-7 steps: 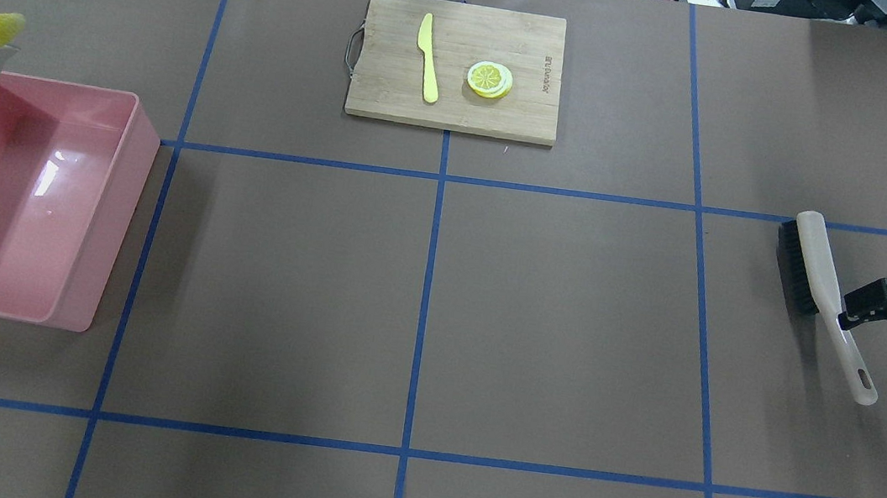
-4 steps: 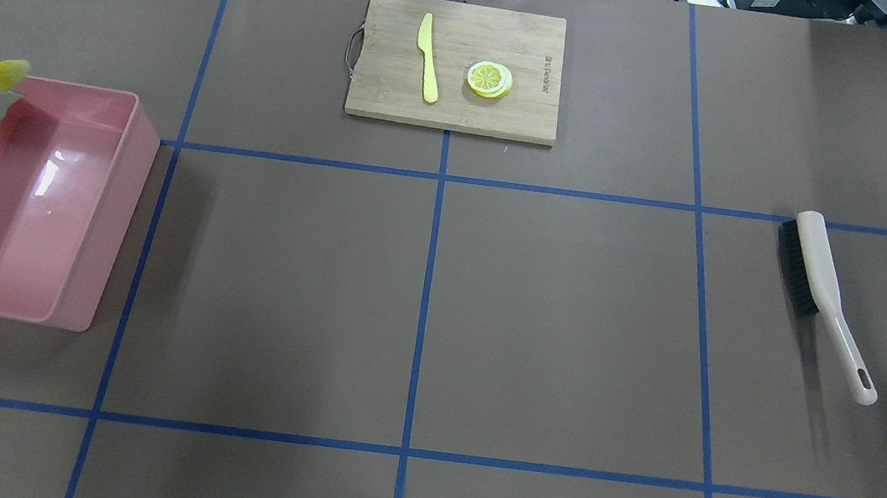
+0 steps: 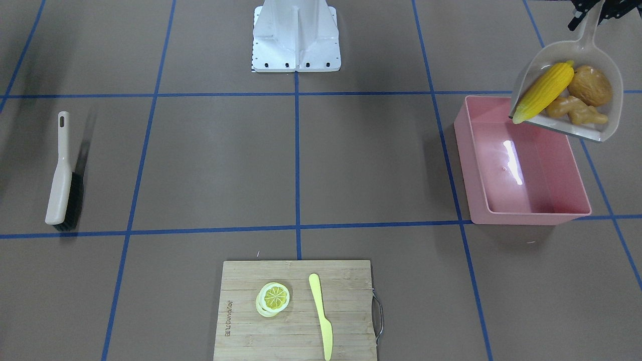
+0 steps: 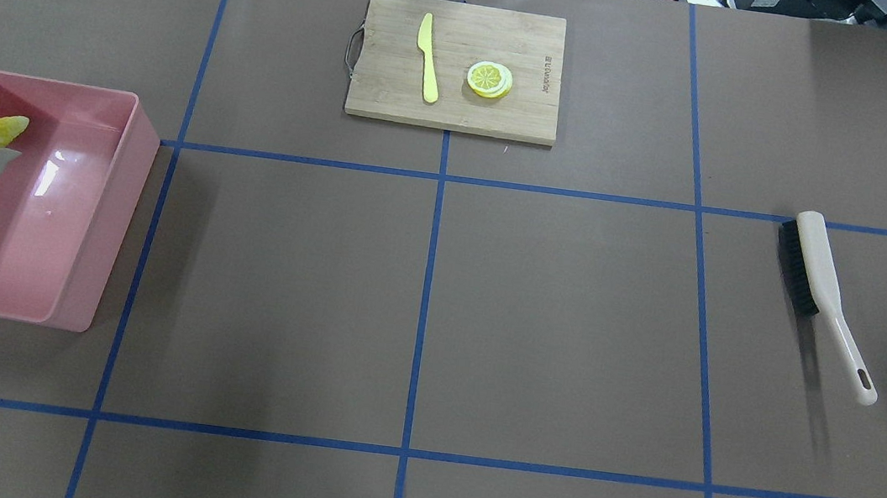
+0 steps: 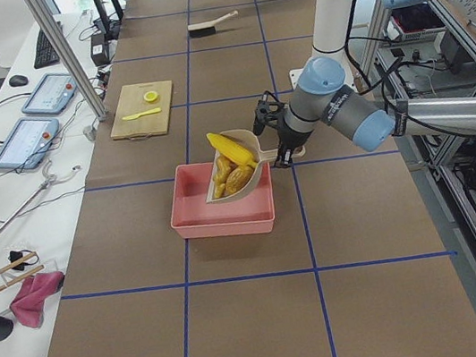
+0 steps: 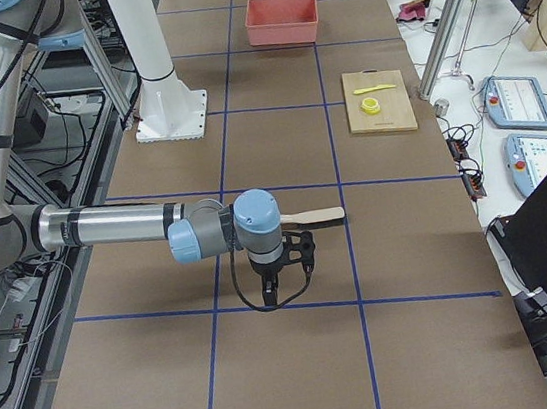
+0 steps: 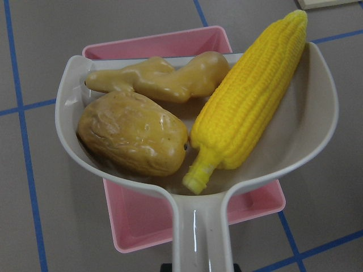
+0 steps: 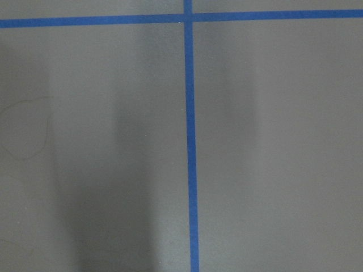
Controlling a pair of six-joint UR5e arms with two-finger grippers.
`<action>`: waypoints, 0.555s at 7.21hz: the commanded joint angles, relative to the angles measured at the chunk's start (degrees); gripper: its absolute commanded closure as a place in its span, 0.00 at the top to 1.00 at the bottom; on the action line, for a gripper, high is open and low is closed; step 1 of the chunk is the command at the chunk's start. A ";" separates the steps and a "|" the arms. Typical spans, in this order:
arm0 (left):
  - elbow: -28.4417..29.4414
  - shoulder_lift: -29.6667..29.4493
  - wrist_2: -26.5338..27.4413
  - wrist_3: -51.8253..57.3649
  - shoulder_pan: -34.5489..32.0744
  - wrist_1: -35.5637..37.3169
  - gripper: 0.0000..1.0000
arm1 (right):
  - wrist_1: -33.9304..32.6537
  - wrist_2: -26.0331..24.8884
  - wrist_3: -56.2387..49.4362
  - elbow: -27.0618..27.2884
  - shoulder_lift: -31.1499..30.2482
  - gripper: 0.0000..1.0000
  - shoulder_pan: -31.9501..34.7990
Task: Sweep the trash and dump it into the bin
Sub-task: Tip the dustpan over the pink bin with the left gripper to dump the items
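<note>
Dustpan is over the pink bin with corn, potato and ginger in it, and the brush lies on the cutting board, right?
No: the brush lies on the bare table, apart from the cutting board, as the exterior front-facing view shows. The dustpan is over the pink bin with corn, potato and ginger in it.

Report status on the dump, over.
Left gripper shut on dustpan; right gripper off brush, open. Corn, potato, ginger in dustpan over bin, not dumped. Bin mouth unobstructed.
</note>
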 commanded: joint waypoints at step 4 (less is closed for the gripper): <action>-7.48 -0.98 3.58 12.63 2.15 21.38 0.00 | -7.53 -0.65 -1.81 3.07 -0.24 1.00 4.24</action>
